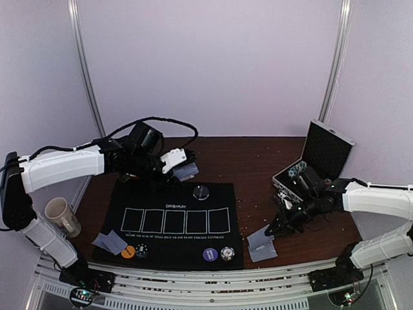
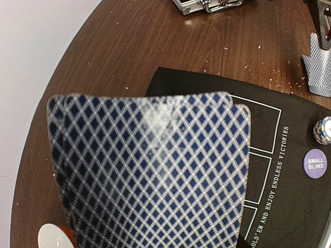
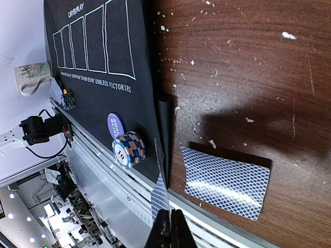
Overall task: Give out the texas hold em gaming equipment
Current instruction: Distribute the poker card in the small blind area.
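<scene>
**Both Jaws Hold Cards**

The left jaws are closed tight on a fan of cards (image 2: pixel 150 170). The cards have blue and white diamond backs. They fill most of the left wrist view. These jaws hang over the far edge of the black mat (image 1: pixel 161 194). A small round disc (image 1: pixel 201 192) lies on the mat just beside them, on the side nearer the right arm.

The right jaws are pinched shut on one card (image 3: pixel 160 194). It shows only its thin edge in the right wrist view. I cannot tell if it touches the bench (image 3: pixel 248 77). A flat card (image 3: pixel 225 181) lies back up on the brown bench, just beside these jaws. On the other side of the jaws, on the near corner of the mat, sit a stack of striped chips (image 3: pixel 129 149) and a purple chip (image 3: pixel 116 124). The purple chip says "small blind".

Behind the right jaws, a silver case (image 1: pixel 326 152) stands open with its lid up. Rows of chips (image 1: pixel 295 173) sit inside it.

Far from the right jaws, down the left arm's side, a beige mug (image 1: pixel 61 216) stands on the bench. I cannot tell what is in it. Near the mug lie more cards (image 1: pixel 110 242), an orange chip (image 1: pixel 128 252) and a stack of dark chips (image 1: pixel 141 250).
</scene>
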Controlling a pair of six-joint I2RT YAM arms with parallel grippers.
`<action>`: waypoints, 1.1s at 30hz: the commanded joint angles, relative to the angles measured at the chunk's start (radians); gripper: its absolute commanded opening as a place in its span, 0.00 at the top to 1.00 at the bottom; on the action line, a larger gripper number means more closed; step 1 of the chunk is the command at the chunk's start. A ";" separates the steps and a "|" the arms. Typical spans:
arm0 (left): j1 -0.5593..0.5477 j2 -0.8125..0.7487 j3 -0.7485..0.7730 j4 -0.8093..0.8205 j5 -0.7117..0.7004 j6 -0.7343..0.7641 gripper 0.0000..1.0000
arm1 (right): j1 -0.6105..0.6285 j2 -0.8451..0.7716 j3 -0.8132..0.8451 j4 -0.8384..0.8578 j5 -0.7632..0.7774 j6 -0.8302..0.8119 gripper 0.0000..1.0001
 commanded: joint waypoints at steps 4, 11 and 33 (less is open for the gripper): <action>0.010 0.002 0.010 0.026 0.013 -0.013 0.53 | 0.013 0.017 -0.085 0.146 -0.031 0.050 1.00; 0.010 0.000 0.010 0.026 0.017 -0.011 0.53 | 0.014 0.024 -0.131 0.157 -0.038 0.034 1.00; 0.009 0.002 0.023 0.018 0.045 -0.006 0.52 | 0.038 0.056 0.281 -0.301 0.416 -0.164 0.24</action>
